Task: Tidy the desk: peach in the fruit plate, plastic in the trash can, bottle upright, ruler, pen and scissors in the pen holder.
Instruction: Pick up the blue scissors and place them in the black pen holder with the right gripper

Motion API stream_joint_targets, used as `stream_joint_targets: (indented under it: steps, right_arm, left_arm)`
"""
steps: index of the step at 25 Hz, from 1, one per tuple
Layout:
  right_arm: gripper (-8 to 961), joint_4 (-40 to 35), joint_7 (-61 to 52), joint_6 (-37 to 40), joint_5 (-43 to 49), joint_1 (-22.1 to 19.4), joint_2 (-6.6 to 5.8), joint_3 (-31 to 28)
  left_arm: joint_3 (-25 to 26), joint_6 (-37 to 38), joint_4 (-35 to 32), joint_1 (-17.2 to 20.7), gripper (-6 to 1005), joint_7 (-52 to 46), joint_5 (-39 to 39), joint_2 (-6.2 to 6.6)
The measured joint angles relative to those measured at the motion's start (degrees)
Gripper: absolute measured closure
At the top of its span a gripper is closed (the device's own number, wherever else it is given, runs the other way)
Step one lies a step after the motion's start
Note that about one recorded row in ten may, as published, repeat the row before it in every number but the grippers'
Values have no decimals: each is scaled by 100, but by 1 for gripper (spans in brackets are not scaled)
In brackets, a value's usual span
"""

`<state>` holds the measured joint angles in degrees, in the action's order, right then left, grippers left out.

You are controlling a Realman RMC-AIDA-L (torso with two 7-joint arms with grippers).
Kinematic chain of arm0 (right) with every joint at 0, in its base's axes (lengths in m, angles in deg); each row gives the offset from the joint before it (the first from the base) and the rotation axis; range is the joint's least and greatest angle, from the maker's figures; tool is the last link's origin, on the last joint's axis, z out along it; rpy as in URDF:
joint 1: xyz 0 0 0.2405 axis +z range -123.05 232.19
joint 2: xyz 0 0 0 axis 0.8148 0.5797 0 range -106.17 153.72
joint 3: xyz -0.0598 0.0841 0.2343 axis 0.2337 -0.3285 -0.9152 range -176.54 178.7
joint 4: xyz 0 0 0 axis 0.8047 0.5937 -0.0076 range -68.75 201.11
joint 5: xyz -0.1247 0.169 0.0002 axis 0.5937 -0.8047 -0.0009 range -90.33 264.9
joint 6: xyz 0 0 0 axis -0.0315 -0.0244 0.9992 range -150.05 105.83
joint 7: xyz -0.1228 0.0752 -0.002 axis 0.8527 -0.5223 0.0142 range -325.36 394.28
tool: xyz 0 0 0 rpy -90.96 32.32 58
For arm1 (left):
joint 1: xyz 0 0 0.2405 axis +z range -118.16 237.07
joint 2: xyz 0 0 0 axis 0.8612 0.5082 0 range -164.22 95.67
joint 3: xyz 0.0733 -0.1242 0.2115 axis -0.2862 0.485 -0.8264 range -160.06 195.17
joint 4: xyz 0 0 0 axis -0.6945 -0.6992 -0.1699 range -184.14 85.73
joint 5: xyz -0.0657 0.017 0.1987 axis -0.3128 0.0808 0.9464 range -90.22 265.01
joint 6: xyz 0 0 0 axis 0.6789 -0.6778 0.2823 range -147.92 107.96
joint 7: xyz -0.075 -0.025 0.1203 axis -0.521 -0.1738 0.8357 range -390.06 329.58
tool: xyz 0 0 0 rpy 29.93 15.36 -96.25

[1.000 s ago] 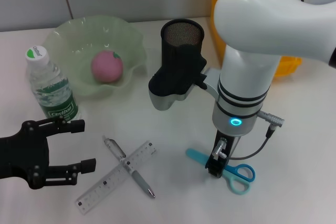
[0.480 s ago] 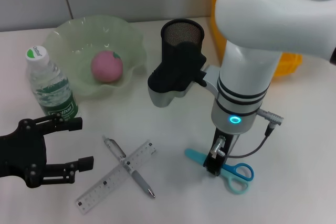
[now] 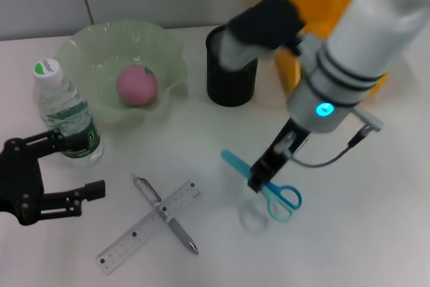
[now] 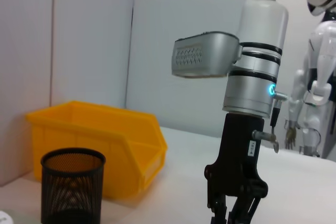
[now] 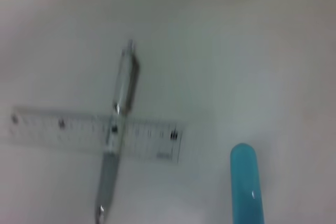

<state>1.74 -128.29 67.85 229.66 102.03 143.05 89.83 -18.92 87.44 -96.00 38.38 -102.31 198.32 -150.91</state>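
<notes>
Over on the left, the left pincer (image 3: 64, 166) is held well above the tabletop (image 3: 376, 247) with its black fingers spread and nothing between them, and it has drifted a little further to the left and closer to the bottle (image 3: 62, 113) than it was a second ago. That bottle stands upright just beside the green fruit plate (image 3: 107, 52), and the peach (image 3: 137, 85) already lies in the plate, so both of those jobs look done. In front of them the ruler (image 3: 144, 229) and the pen (image 3: 166, 214) lie crossed on the tabletop, the pen over the ruler, untouched and in the same spot as before. The real change is further right: the scissors (image 3: 265, 181), which a second ago lay flat, are now clear of the tabletop, clenched in the right pincer (image 3: 259, 178) around their middle, blue sheath pointing one way and handle loops the other. The right arm has swung upward and toward the black mesh pen holder (image 3: 230, 72), which stands behind, ahead of the yellow bin (image 3: 316, 5). I'd judge the grab has succeeded and the carry to the pen holder is under way; the drop will need the scissors tipped upright over its mouth, with the ruler and pen to follow.
</notes>
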Motion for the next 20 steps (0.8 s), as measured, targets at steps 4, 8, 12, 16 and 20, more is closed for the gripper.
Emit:
stream_joint_targets:
  steps: [4,8,12,16,20]
  right_arm:
    - [728,-46,589,65,-408,-310,-15,-931]
    - [728,-75,1278,44,-907,-631,-19,-1704]
    - [729,-28,1978,-97,-1327,-916,-19,-2222]
    - [729,38,2639,-214,-1720,-1138,-20,-2619]
    - [728,113,3418,-225,-2232,-1350,-20,-2976]
  left_arm:
    - [45,33,13,-2,138,0,-104,1]
    - [47,42,54,-3,138,10,-233,0]
    - [50,92,81,-40,138,6,-325,1]
    - [54,107,116,-57,138,35,-460,-32]
    - [48,138,121,-35,138,15,-730,-117]
